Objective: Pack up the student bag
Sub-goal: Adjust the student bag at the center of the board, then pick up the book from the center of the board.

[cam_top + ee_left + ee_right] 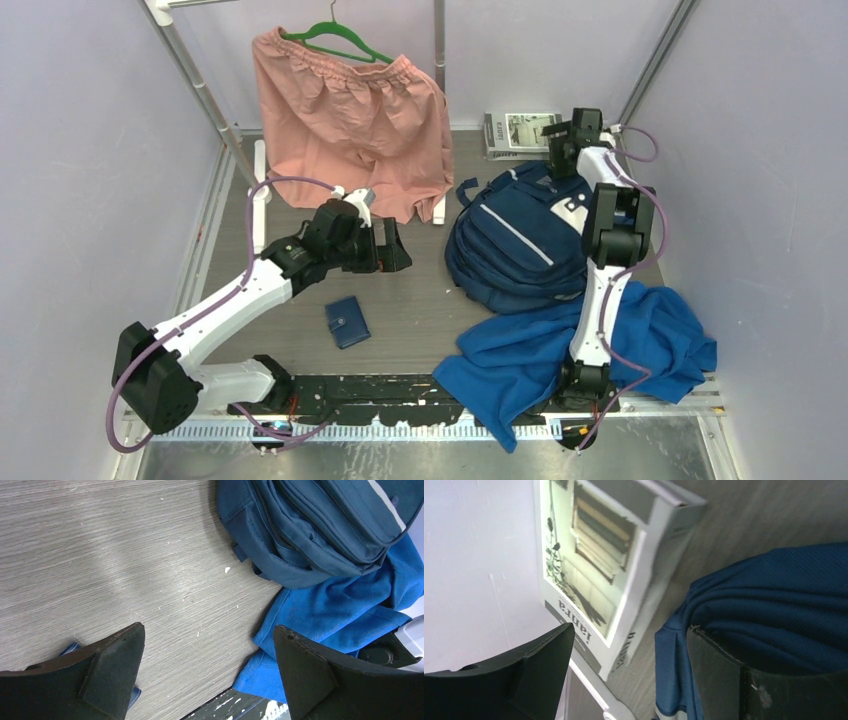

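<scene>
Your packing looks barely begun: wallet (pixel 347 322), blue cloth (pixel 560 365) and books (pixel 518 133) lie outside the student bag (pixel 515 240); left end effector (pixel 396 247) and right end effector (pixel 556 156) gape empty.

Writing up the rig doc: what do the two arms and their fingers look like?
Left arm and right arm match: white link shells, black joint housings, and a thin purple cable looping along each. The fingers are matte black and wedge-shaped, with slightly scuffed edges.

student bag (pixel 510 245) mid-right, blue cloth (pixel 520 362) touching its near side, wallet (pixel 347 322) well apart, pink shorts (pixel 350 110) hanging
</scene>
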You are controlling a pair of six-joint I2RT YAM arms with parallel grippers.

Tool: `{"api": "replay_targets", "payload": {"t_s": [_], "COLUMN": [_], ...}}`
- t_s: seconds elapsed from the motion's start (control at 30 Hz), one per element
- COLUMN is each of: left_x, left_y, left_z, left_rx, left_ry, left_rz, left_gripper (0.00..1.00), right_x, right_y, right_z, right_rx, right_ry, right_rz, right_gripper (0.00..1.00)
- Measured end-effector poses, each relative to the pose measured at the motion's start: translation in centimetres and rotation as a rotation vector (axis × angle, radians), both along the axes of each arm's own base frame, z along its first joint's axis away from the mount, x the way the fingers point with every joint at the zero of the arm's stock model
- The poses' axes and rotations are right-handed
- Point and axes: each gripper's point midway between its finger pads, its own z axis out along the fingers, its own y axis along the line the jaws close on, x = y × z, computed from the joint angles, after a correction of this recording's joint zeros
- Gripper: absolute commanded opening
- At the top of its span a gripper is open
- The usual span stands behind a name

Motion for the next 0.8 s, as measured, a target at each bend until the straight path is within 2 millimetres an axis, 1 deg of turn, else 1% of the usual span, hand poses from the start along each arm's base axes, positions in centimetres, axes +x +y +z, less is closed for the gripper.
{"api": "replay_targets", "payload": {"t_s": [0.07,0.13,0.2,0.27,0.3,0.37,0.4,0.47,0.6,0.73,0.8], "left_x": [0.0,0.1,0.1,0.1,0.2,0.2,0.2,0.2,0.2,0.2,0.2], "left_y": [0.0,-0.1,-0.1,-0.3,-0.4,-0.5,-0.5,-0.6,-0.6,-0.7,-0.7], "left_z": [0.0,0.1,0.1,0.1,0.1,-0.1,-0.1,-0.2,-0.2,-0.2,-0.2], "left_rx": [0.0,-0.003,-0.006,-0.011,-0.013,-0.015,-0.016,-0.017,-0.019,-0.021,-0.022], "left_ry": [-0.001,-0.003,-0.004,-0.004,-0.002,0.003,0.006,0.009,0.01,0.012,0.013], "left_rz": [0.0,0.0,-0.002,-0.006,-0.007,-0.011,-0.012,-0.014,-0.014,-0.012,-0.011], "left_gripper": [1.0,1.0,1.0,1.0,1.0,1.0,1.0,1.0,1.0,1.0,1.0], "right_x": [-1.2,-3.1,-5.4,-7.0,-7.5,-7.6,-7.6,-7.3,-5.7,-4.4,-4.1], "right_y": [-0.8,-2.7,-5.1,-6.9,-7.6,-8.0,-7.7,-6.5,-2.0,1.8,3.3], "right_z": [-0.1,-0.2,-0.3,-0.1,0.1,0.6,0.9,1.5,4.3,7.0,7.8], "right_rx": [-0.01,-0.012,-0.018,-0.031,-0.037,-0.05,-0.06,-0.083,-0.137,-0.163,-0.162], "right_ry": [0.01,0.019,0.047,0.066,0.068,0.063,0.063,0.064,0.024,-0.036,-0.056], "right_rz": [-0.021,-0.057,-0.098,-0.114,-0.114,-0.088,-0.062,-0.006,0.12,0.202,0.231], "right_gripper": [0.88,0.88,0.87,0.87,0.87,0.87,0.87,0.88,0.88,0.88,0.88]}}
